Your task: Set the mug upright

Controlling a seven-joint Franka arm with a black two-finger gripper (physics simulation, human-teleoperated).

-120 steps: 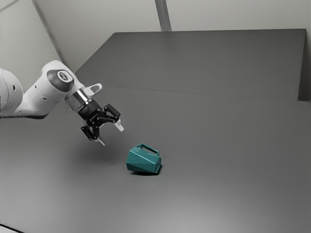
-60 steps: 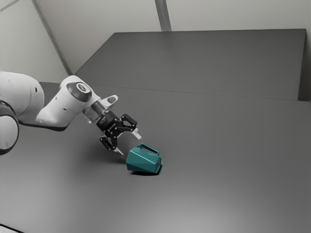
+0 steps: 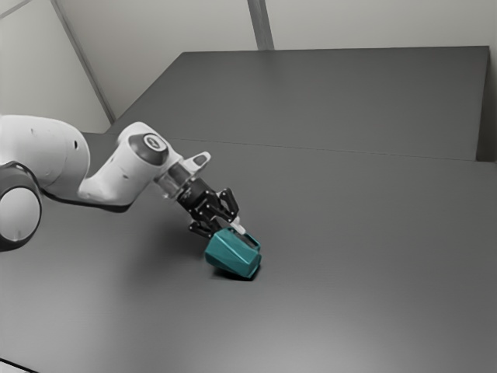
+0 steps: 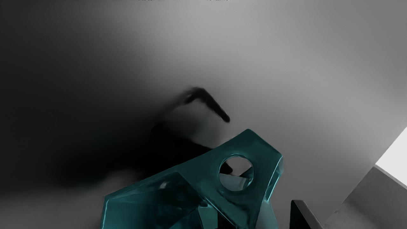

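My end effector (image 3: pixel 227 234) stands closed on the teal mug (image 3: pixel 233 254), gripping it — mug tipped sideways — so righting it remains.

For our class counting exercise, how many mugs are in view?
1. The teal mug is at the gripper, tilted rather than upright. Another could be hidden behind the arm.

Teal mug (image 4: pixel 197 171) (round hole and all), dark shadow (image 4: pixel 178 149) just beside it.

No legible text; round mark (image 3: pixel 155 143) on arm (image 3: pixel 128 172) unreadable
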